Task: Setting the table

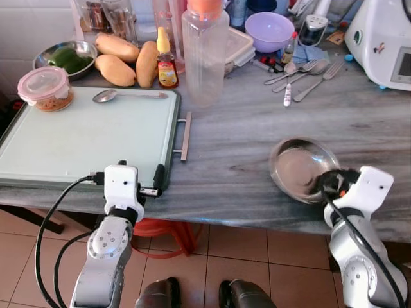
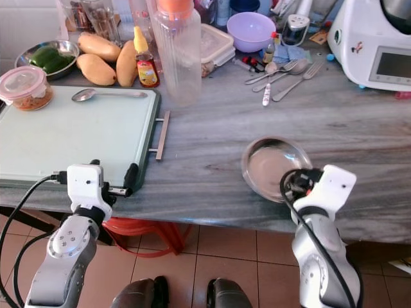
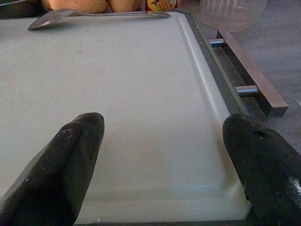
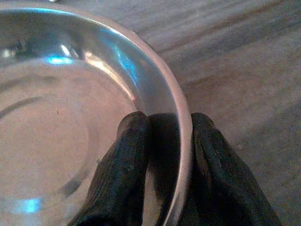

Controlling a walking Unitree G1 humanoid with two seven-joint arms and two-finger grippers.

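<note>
A shallow steel bowl (image 1: 300,165) sits on the grey marble counter (image 1: 244,128) near its front edge. My right gripper (image 4: 164,123) is shut on the bowl's near rim (image 4: 181,108), one black finger inside and one outside. To the left lies a pale green tray (image 1: 83,138) with a side handle (image 1: 184,136). On its far part rest a spoon (image 1: 128,95) and a pink-lidded container (image 1: 43,87). My left gripper (image 3: 164,139) stands open over the tray's near right corner, holding nothing.
Behind the tray stand a clear jug with an orange lid (image 1: 204,54), mangoes (image 1: 119,61), a honey bottle (image 1: 167,64) and a steel bowl of green peppers (image 1: 64,58). Loose cutlery (image 1: 302,74), a purple bowl (image 1: 270,31) and a white appliance (image 1: 385,38) crowd the back right.
</note>
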